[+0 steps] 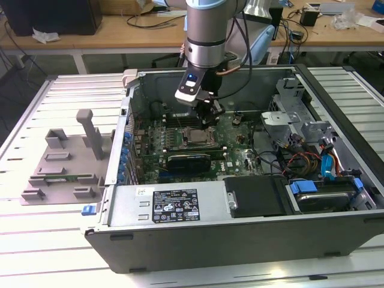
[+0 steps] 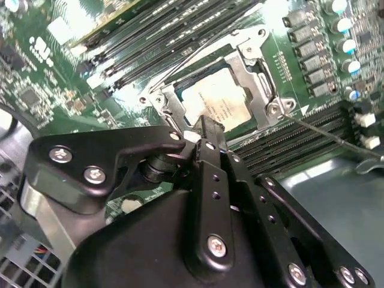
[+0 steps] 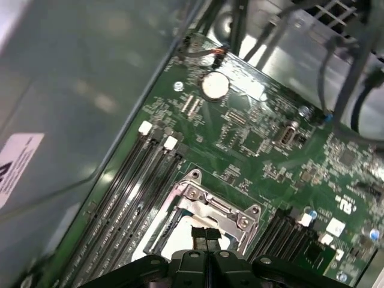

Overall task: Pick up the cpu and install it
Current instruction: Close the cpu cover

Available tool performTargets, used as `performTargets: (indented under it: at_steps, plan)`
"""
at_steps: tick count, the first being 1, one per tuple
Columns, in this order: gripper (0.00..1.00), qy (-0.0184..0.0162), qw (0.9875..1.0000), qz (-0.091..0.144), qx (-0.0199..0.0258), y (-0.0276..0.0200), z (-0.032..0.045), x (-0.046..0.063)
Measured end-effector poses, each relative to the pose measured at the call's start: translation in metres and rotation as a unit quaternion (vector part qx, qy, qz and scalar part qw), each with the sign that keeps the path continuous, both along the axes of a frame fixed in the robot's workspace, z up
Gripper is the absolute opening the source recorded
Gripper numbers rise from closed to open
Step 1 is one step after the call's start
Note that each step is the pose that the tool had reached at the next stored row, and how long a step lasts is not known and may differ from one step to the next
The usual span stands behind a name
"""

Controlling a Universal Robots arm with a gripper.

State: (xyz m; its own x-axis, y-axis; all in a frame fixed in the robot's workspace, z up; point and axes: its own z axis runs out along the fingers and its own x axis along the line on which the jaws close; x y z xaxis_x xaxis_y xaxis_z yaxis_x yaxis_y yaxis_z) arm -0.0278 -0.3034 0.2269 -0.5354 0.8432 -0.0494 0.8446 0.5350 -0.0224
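Note:
The cpu (image 1: 198, 138) is a small square chip with a silver-grey top. It lies flat in the metal socket frame (image 2: 259, 81) on the green motherboard (image 1: 234, 157) inside the open computer case. In the second wrist view the cpu (image 2: 217, 99) sits just beyond the black fingertips (image 2: 207, 128). My gripper (image 1: 211, 115) hangs just above the socket, over the chip's edge. In the first wrist view its two fingertips (image 3: 201, 236) are pressed together with nothing between them, above the socket frame (image 3: 210, 207).
The case walls (image 1: 129, 120) close in the board. A long black expansion card (image 1: 189, 161) lies in front of the socket, and memory slots (image 2: 174, 30) flank it. Drive cages and cables (image 1: 306, 153) fill the exterior view's right. A grey plastic fixture (image 1: 66, 162) stands outside the case.

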Motion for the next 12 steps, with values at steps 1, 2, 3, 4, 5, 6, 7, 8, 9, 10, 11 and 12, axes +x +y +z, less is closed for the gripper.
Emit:
performTargets:
  at_steps: [1, 2, 3, 4, 5, 6, 7, 8, 9, 10, 11, 12]
  plan:
    - [0.11, 0.0000, 0.9999, 0.017, 0.0000, 0.0000, -0.0001, 0.0000]
    - [0.11, 0.0000, 0.9994, 0.033, 0.0000, 0.0000, -0.0002, 0.0000]
    - [0.11, 0.0000, 0.9987, 0.050, 0.0000, 0.0000, -0.0003, 0.0000]
    - [0.11, 0.0000, 0.9980, 0.063, 0.0000, 0.0000, -0.0003, 0.0000]
    - [0.11, 0.0000, 0.9974, 0.072, 0.0000, 0.0000, -0.0004, 0.0000]
    - [0.11, 0.0000, 0.9962, 0.087, 0.0000, 0.0000, -0.0005, 0.0000]
    - [0.11, 0.0000, 0.9950, 0.100, 0.0000, 0.0000, -0.0005, 0.0000]
    - [0.11, 0.0000, 0.9940, 0.109, 0.0000, 0.0000, -0.0006, 0.0000]
    - [0.11, 0.0000, 0.9916, 0.130, 0.0000, 0.0000, -0.0007, 0.0000]
    - [0.11, 0.0000, 0.9889, 0.149, -0.0001, 0.0000, -0.0008, 0.0000]
    - [0.11, 0.0000, 0.9874, 0.158, 0.0000, 0.0000, -0.0009, 0.0000]
    - [0.11, 0.0000, 0.9851, 0.172, 0.0000, 0.0000, -0.0010, 0.0000]
